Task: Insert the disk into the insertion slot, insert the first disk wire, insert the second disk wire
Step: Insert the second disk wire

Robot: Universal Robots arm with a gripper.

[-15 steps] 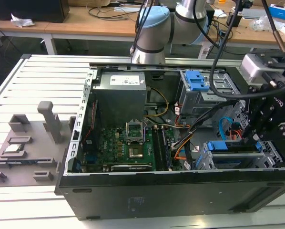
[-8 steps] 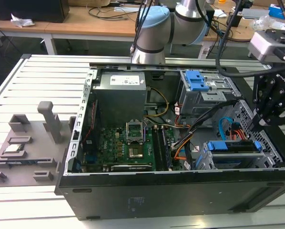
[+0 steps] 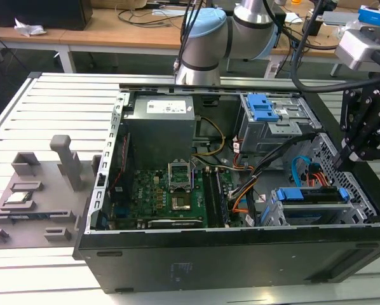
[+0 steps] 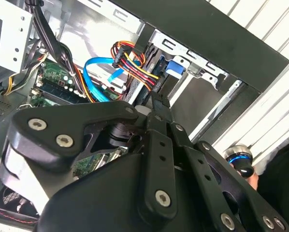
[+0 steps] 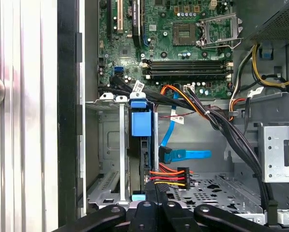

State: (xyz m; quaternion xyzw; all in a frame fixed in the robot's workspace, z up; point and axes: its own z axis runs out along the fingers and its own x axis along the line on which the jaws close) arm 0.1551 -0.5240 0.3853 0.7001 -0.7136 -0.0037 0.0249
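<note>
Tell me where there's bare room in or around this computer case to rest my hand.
Free: the slatted table on the exterior view's left, beyond the grey fixture, and the perforated metal floor between the disk and the grey bay. Crowded: beside the disk, where the light-blue cable and coloured wire bundle meet.

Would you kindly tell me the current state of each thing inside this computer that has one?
disk: seated on edge in the insertion slot.
insertion slot: occupied by the disk.
second disk wire: looped beside the disk; plugged or not, unclear.
computer case: side panel off, interior exposed.
gripper: at the disk's end; contact unclear.
</note>
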